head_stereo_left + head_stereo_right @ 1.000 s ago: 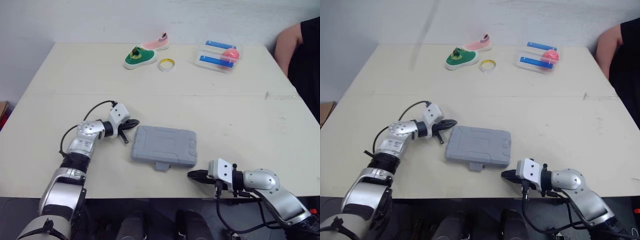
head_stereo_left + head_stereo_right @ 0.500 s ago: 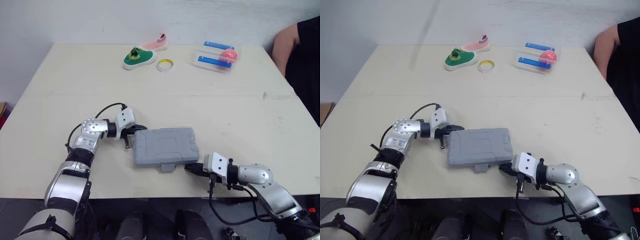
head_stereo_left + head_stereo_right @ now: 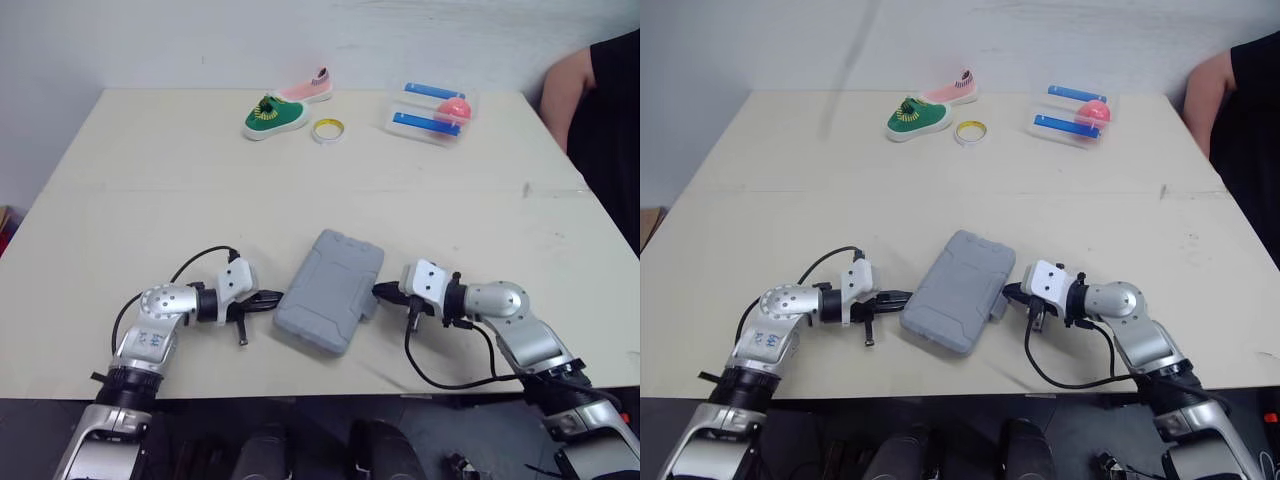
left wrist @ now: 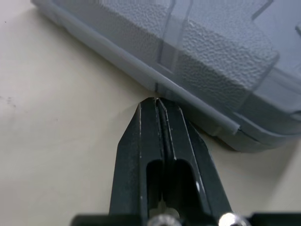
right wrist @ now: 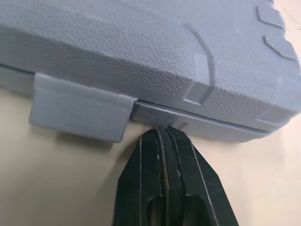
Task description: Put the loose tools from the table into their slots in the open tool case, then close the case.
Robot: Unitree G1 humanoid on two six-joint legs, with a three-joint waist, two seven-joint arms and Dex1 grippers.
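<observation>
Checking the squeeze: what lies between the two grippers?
The closed grey tool case, left gripper and right gripper at opposite edges, in both eye views.

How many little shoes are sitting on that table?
2. A green shoe lies on the far side of the table, and a pink shoe sits just beyond it, close beside it. None looks hidden.

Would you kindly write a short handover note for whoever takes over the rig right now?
Left gripper: shut, empty, tip at the tool case's left edge.
Right gripper: shut, empty, tip at the case's seam beside the latch tab.
Tool case: lid down, lying diagonally near the table's front edge.
Done: case closed; its contents are hidden.
Left: confirm the latch is fastened, which I cannot tell, then back both arms off.
</observation>
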